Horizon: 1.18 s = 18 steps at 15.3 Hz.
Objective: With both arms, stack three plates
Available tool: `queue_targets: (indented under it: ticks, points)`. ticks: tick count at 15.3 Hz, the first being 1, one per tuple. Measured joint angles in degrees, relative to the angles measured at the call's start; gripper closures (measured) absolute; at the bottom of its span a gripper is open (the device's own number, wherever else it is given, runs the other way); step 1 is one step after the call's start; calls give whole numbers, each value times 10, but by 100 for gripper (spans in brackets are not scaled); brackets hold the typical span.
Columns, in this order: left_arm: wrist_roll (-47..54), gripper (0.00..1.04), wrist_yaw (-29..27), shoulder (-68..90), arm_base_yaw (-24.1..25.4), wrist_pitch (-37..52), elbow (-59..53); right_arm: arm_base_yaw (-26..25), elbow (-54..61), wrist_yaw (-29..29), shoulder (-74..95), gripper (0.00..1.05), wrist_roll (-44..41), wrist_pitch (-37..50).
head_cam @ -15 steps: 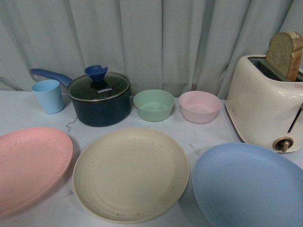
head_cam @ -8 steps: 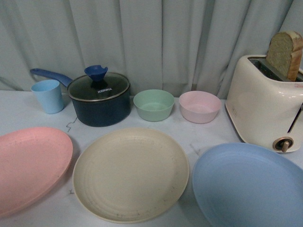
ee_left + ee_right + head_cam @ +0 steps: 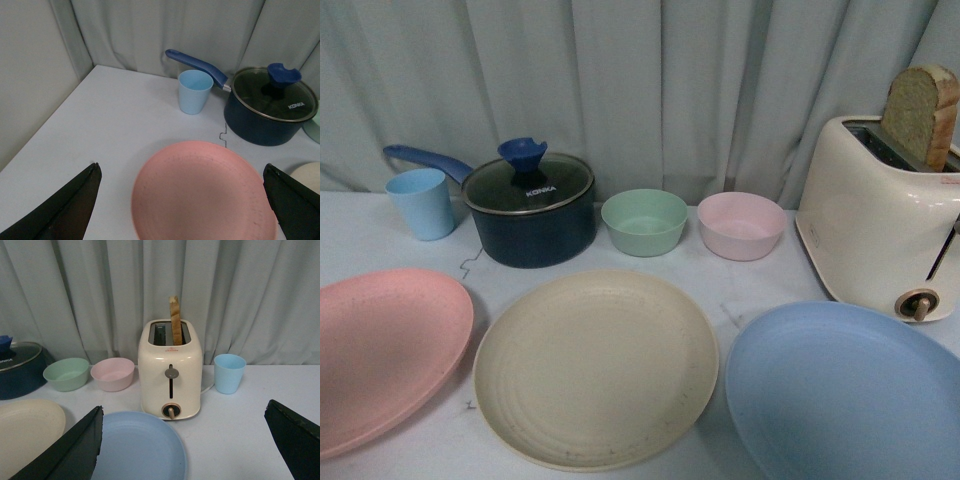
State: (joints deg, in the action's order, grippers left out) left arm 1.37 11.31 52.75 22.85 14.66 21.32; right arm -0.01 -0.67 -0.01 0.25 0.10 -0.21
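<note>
Across the front of the white bench (image 3: 360, 240) the three plates lie flat in a row, none stacked yet: light blue plate (image 3: 845, 395) on the right, cream plate (image 3: 595, 365) in the middle, pink plate (image 3: 380, 355) on the left. They sit just beside one another. All are broad, round and matte, with faint concentric ridges. The layout seems made for two arms, with the cream plate likely to serve as the base. The left hand (image 3: 180, 169) hangs above the pink plate, its black jaws spread wide and holding nothing. The right hand (image 3: 184, 412) hangs equally wide and empty over the blue plate. Behind stand a glossy cream toaster (image 3: 875, 230) with a bread slice (image 3: 920, 115) upright in it, a dark blue saucepan (image 3: 530, 215) under a glass lid, a green bowl (image 3: 644, 221), a pink bowl (image 3: 741, 225), and a pale blue cup (image 3: 420, 203).
</note>
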Motion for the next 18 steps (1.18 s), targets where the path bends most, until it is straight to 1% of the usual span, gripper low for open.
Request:
queue_targets:
  ticks: [1,2,3,5,7,10,13,15,18]
  points:
    - [20,7,37,106,20,49,49,0,0,0,0,6,0,0]
    - [38,7,59,191,31,75,95,0,0,0,0,6,0,0]
    - [55,7,74,282,42,83,152,0,0,0,0,6,0,0]
    - [96,7,83,435,52,82,235,0,0,0,0,6,0,0]
    - [117,7,86,530,55,75,273,0,0,0,0,6,0,0]
    - [122,7,86,585,59,92,286,0,0,0,0,6,0,0]
    - [123,7,106,590,52,132,248,0,0,0,0,6,0,0]
    - [125,7,106,609,50,157,234,0,0,0,0,6,0,0]
    - [121,7,96,624,59,190,219,0,0,0,0,6,0,0]
